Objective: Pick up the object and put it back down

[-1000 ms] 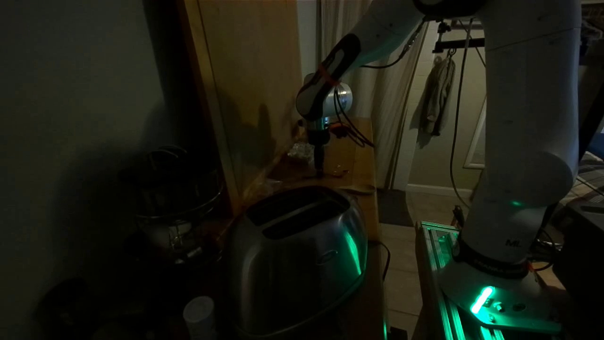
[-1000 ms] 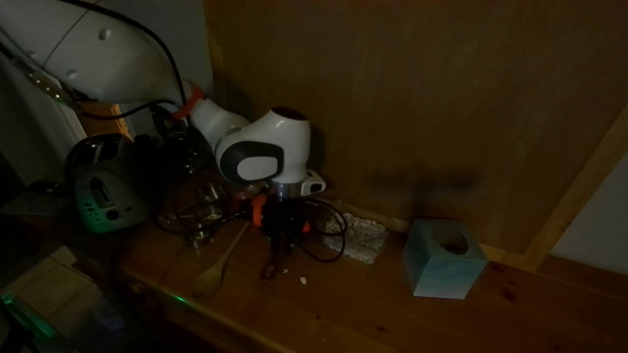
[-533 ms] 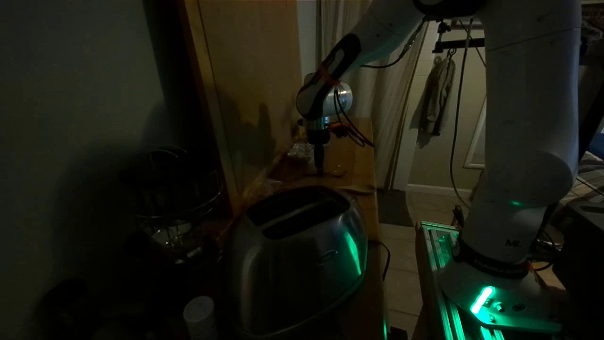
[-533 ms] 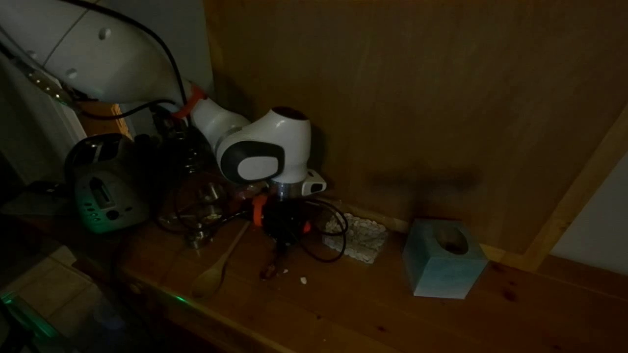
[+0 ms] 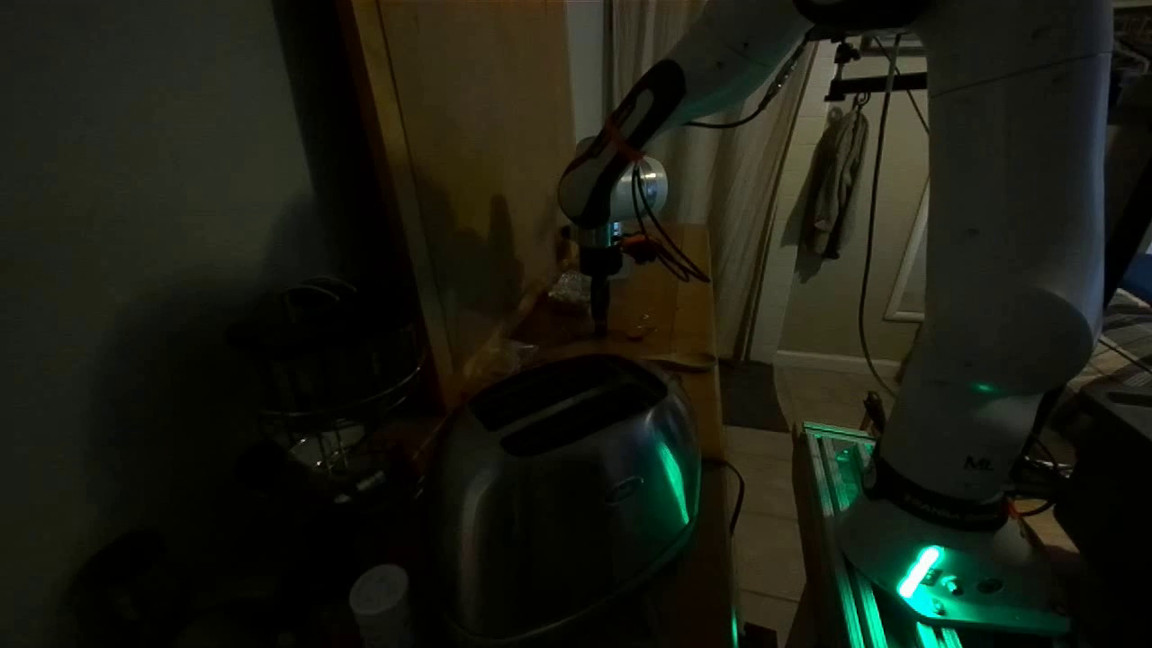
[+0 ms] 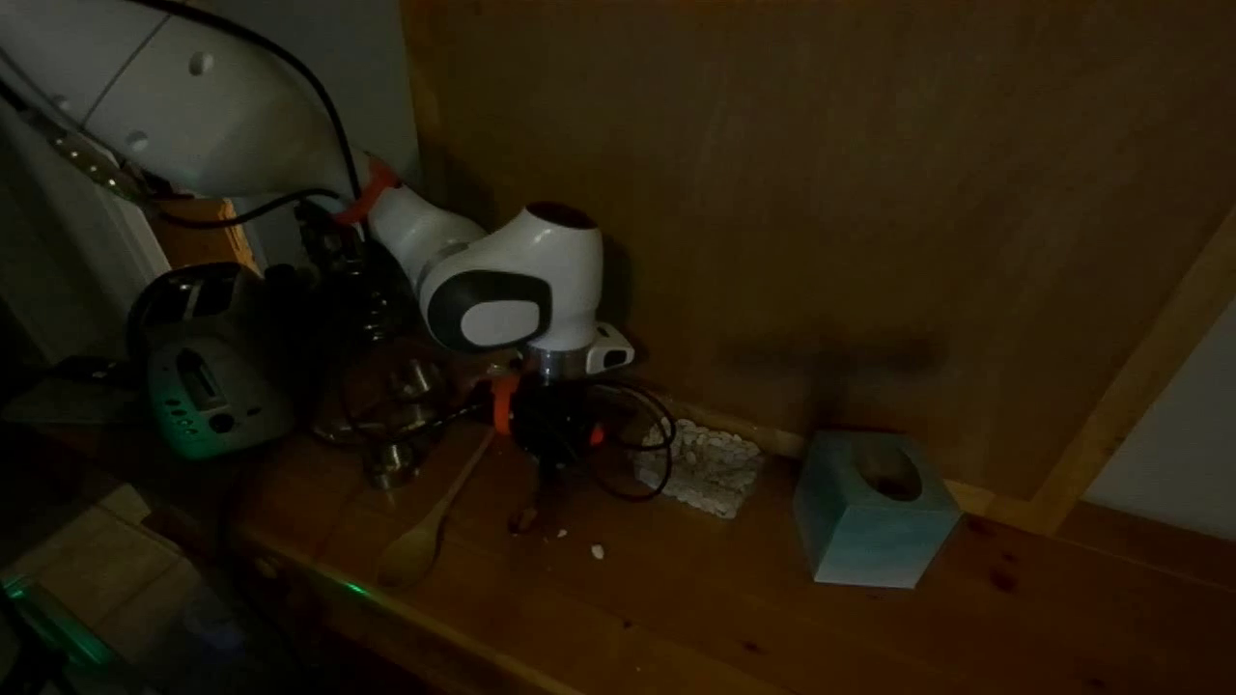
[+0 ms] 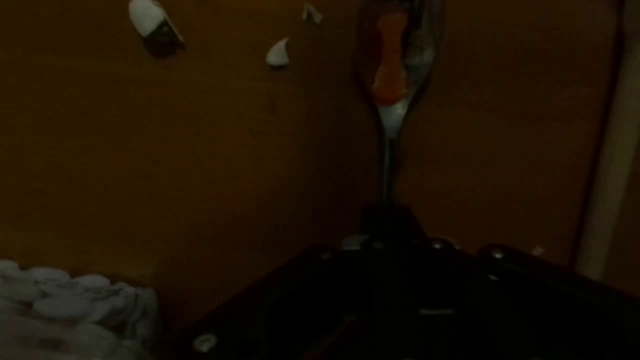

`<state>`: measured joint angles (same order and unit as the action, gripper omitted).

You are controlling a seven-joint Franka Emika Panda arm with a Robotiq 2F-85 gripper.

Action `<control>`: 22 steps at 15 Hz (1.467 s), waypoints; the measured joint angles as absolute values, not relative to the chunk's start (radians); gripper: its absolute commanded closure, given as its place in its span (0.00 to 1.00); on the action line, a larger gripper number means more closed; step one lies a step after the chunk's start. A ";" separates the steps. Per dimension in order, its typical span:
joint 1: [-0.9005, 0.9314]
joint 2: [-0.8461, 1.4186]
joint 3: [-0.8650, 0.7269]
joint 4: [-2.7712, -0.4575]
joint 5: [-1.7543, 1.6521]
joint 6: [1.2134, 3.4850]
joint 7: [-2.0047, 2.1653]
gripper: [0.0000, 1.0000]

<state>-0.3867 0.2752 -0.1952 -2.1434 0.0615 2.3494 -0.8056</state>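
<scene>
Dimly, the room [image 5: 171,117] surrounds wooden counter [image 6: 715,608], claw [image 7: 388,215] and gripped spoon [image 7: 392,119].

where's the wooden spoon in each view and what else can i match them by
In an exterior view, the wooden spoon lies right of centre, just past the toaster.
In an exterior view, the wooden spoon slants at lower left, bowl lowest.
In the wrist view, part of the wooden spoon runs along the right edge.
Shared landmark: the white pebbly block.
</scene>
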 measured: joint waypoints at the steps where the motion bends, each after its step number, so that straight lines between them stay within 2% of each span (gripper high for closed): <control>1: -0.384 0.267 -0.185 -2.146 0.064 2.352 -0.810 0.94; 13: -0.347 0.159 -0.155 -2.210 0.089 2.353 -0.921 0.91; 14: -0.347 0.160 -0.156 -2.210 0.089 2.353 -0.921 0.94; 22: -0.298 0.120 -0.135 -2.239 0.090 2.342 -1.036 0.94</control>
